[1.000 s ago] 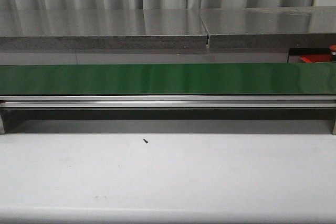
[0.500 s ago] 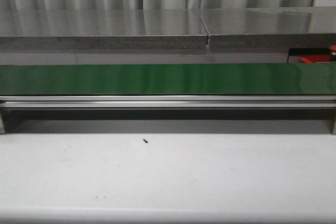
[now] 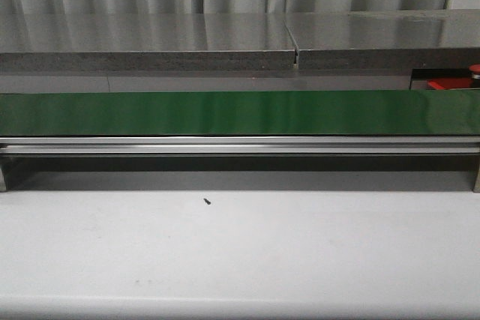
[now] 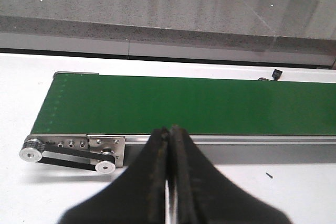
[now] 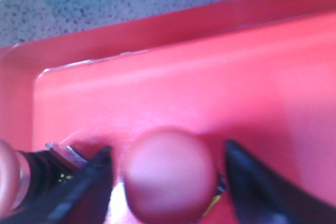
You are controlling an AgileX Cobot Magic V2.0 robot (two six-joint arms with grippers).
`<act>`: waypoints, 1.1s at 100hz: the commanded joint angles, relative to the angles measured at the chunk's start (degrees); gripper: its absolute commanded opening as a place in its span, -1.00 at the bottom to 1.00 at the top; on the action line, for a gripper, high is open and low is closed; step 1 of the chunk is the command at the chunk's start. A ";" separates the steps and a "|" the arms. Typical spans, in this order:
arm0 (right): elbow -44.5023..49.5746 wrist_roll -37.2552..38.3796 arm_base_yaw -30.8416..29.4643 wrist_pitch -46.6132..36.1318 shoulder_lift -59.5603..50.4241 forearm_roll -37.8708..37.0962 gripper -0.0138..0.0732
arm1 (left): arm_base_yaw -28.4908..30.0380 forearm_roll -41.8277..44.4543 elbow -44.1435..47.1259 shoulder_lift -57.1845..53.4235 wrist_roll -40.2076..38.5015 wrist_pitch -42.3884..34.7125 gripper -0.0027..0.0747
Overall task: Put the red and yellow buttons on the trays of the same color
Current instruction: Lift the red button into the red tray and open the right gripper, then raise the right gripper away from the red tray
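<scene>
Right now the right gripper (image 5: 168, 182) sits low over the shallow glossy red plastic tray (image 5: 173, 82), jaws spread apart w/ the small domed red button (image 5: 169, 174) between them. The wrist view is blurred, so can't tell if the fingers touch the cap, or if it rests on the tray floor or hangs just above it. A second pinkish round thing (image 5: 8, 174) shows at the frame edge, next to a dark ribbed part; too cropped to name.

In the front view the red tray (image 3: 444, 80) peeks out at about 3 o'clock, behind the long dark green conveyor belt (image 3: 225, 112), w/ a bit of red cap (image 3: 475, 70) at the frame edge. Small black speck (image 3: 206, 201) lies on the white tabletop (image 3: 300, 260) at roughly 7 o'clock from centre.

Left gripper (image 4: 169, 145) is pressed closed, holding nothing, hovering near the belt's end by its pulleys (image 4: 30, 153).

To do the drop well, I'd say: open fully, lift straight up w/o dragging the button, keep clear of the tray rim.
</scene>
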 commanded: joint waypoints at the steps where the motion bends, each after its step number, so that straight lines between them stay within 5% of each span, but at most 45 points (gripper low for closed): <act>1: -1.98 0.02 -0.18 -3.48 -4.70 0.81 0.68 | -0.45 -1.52 -1.51 0.40 -0.06 -3.54 -0.98; 53: -1.98 -3.05 1.60 0.99 -15.68 0.87 0.69 | -0.45 -1.52 -1.51 0.40 -0.06 -3.54 -0.98; 110: -0.11 -4.81 14.84 12.41 -31.74 1.41 0.69 | -0.45 -1.52 -1.51 0.40 -0.06 -3.54 -0.98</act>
